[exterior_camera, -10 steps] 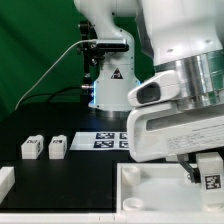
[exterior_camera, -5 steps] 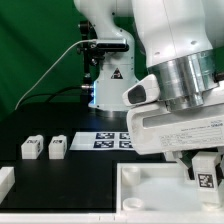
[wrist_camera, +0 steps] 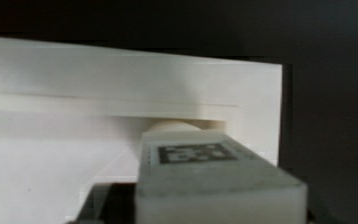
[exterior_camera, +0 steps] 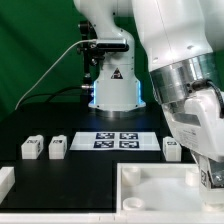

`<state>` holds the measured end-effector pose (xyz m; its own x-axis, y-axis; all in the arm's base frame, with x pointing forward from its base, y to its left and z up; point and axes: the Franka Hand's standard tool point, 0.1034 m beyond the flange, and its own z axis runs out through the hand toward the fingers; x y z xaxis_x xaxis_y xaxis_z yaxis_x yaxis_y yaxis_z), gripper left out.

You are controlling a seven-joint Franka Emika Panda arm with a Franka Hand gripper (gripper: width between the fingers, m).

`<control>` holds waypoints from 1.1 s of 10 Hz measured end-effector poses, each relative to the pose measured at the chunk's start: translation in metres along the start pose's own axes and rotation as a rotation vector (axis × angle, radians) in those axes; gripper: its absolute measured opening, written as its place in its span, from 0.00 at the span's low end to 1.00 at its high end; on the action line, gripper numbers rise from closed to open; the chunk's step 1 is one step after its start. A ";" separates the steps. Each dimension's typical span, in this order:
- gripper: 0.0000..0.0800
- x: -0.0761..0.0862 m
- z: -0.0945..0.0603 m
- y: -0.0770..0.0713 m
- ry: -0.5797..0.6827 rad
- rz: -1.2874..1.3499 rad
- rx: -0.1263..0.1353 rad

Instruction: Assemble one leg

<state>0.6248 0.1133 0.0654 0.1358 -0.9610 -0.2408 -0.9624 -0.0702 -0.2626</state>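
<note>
My gripper [exterior_camera: 208, 170] is shut on a leg [exterior_camera: 211, 178], a small white block with a black-and-white tag, at the exterior view's far right, just above the right corner of the large white tray-like piece [exterior_camera: 150, 186]. In the wrist view the held leg [wrist_camera: 201, 165] fills the lower middle, its far end at a corner socket [wrist_camera: 181, 125] of the tray-like piece [wrist_camera: 87, 110]; I cannot tell if they touch. Three more legs lie on the black table: two at the left [exterior_camera: 32, 147] [exterior_camera: 57, 146], one right of the marker board [exterior_camera: 172, 149].
The marker board [exterior_camera: 120, 140] lies flat on the table in front of the robot base [exterior_camera: 112, 85]. A white part [exterior_camera: 5, 180] lies at the front left edge. A green backdrop stands behind.
The gripper has turned on its wrist and the held leg has stayed in about the same spot. The leg right of the marker board, hidden before by the arm, now shows.
</note>
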 end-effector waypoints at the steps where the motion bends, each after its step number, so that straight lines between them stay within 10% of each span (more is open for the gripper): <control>1: 0.37 0.000 0.000 0.000 -0.001 -0.002 -0.001; 5: 0.76 -0.001 -0.004 -0.001 -0.014 -0.374 -0.038; 7: 0.80 -0.016 -0.011 -0.003 -0.048 -0.737 -0.103; 10: 0.81 -0.013 -0.009 -0.002 -0.054 -1.011 -0.101; 11: 0.81 -0.013 -0.007 -0.001 -0.023 -1.263 -0.137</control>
<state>0.6229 0.1241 0.0751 0.9757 -0.2003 0.0891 -0.1765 -0.9588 -0.2224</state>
